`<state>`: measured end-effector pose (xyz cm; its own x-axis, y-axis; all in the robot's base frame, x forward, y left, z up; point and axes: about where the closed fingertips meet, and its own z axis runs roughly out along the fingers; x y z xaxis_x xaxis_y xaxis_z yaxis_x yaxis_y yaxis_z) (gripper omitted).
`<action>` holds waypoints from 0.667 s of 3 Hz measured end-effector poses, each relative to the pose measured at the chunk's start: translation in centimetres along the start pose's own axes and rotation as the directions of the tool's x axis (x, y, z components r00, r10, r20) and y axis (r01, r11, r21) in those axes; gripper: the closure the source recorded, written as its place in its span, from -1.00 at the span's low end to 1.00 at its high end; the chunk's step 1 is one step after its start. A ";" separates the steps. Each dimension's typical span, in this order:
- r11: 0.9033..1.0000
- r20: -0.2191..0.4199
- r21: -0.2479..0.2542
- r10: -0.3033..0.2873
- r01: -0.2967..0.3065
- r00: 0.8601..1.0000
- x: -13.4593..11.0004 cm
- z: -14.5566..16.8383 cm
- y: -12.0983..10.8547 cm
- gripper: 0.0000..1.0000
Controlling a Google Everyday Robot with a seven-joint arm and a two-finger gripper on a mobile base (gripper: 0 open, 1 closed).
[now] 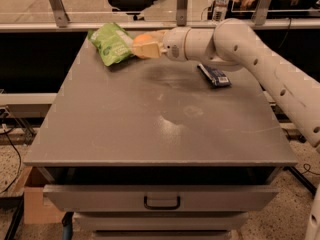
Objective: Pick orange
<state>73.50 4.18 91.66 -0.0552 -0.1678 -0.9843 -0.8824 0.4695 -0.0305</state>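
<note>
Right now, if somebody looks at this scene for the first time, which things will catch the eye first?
The big white arm reaches across the far side of the grey table from the right, and its gripper is at the orange, close beside the green bag near the far left corner. A dark flat packet lies alone on the table, to the right of the gripper.

White, rounded arm (260, 66), dark screw holes; seemingly cream gripper (144, 46) over table's (150, 134) far edge.

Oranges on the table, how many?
1. The orange is near the far edge of the table, right of the green bag, with the gripper at it. The bag could hide more.
</note>
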 end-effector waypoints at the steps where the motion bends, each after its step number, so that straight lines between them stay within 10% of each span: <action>1: 0.998 0.098 -0.039 -0.051 0.055 0.994 -3.8 -4.4 -0.4 1.00; 2: 0.994 0.103 -0.082 -0.065 0.074 0.993 -4.4 -4.9 0.5 1.00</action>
<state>71.01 0.88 96.82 0.0511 -0.1077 -0.9929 -0.9196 0.3827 -0.0889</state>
